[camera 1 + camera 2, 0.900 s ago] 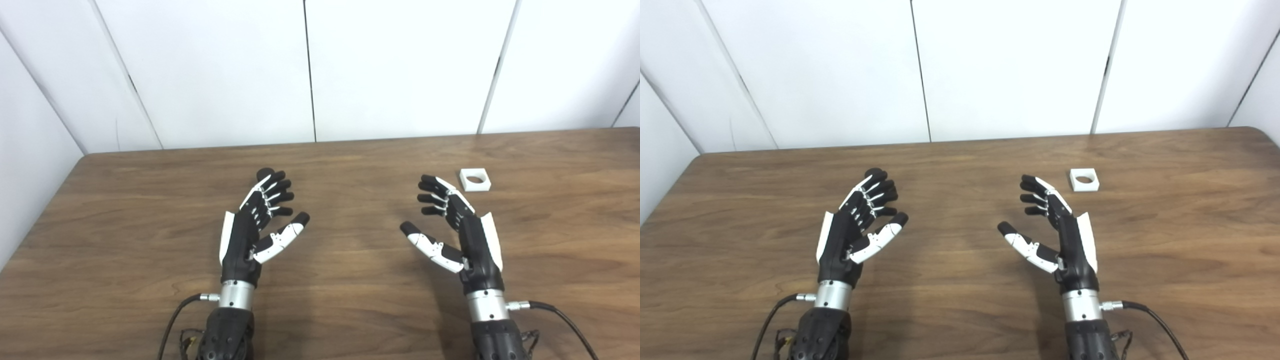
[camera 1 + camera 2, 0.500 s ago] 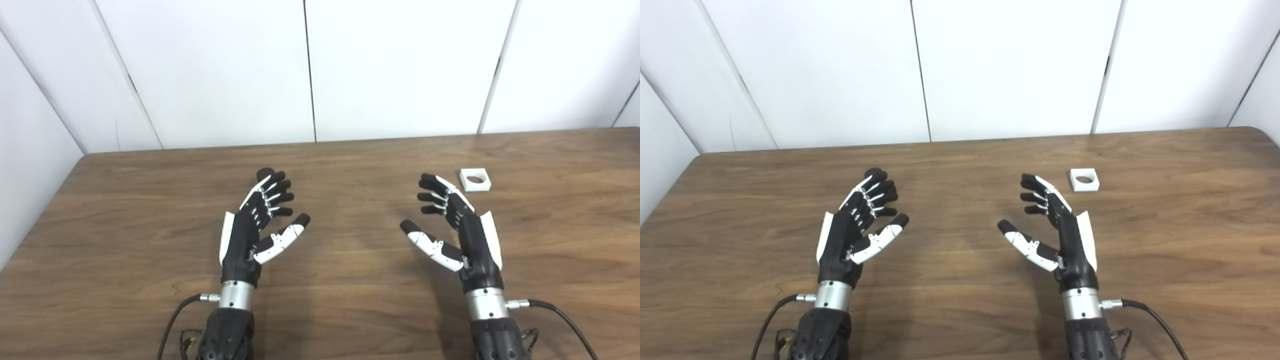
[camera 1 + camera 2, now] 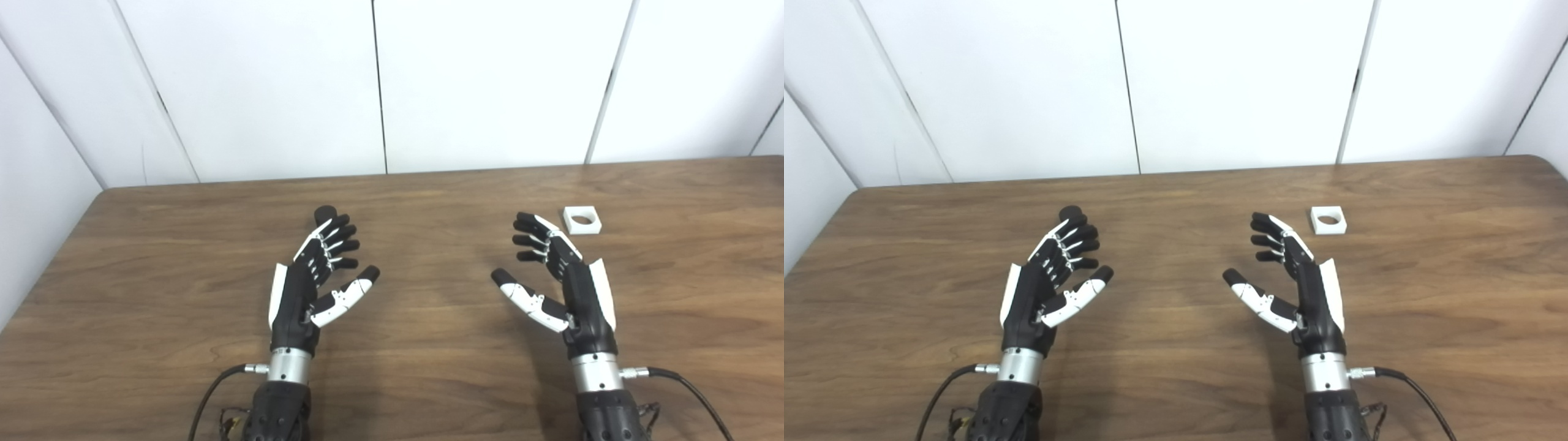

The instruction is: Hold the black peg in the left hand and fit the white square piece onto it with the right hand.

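A small black peg (image 3: 323, 213) stands on the wooden table (image 3: 429, 343), just beyond the fingertips of my left hand (image 3: 309, 278); it also shows in the right eye view (image 3: 1068, 212). My left hand is open and empty, palm turned inward. The white square piece (image 3: 582, 220) with a round hole lies flat on the table, just beyond and right of my right hand (image 3: 566, 275). My right hand is open and empty, palm turned inward, apart from the piece.
White wall panels (image 3: 380, 86) rise behind the table's far edge. The table's left edge (image 3: 49, 269) runs close to a wall. Cables (image 3: 208, 392) trail from both wrists at the near edge.
My left hand has drawn back a little toward the near edge, so more of the black peg shows beyond its fingertips. My right hand has barely moved.
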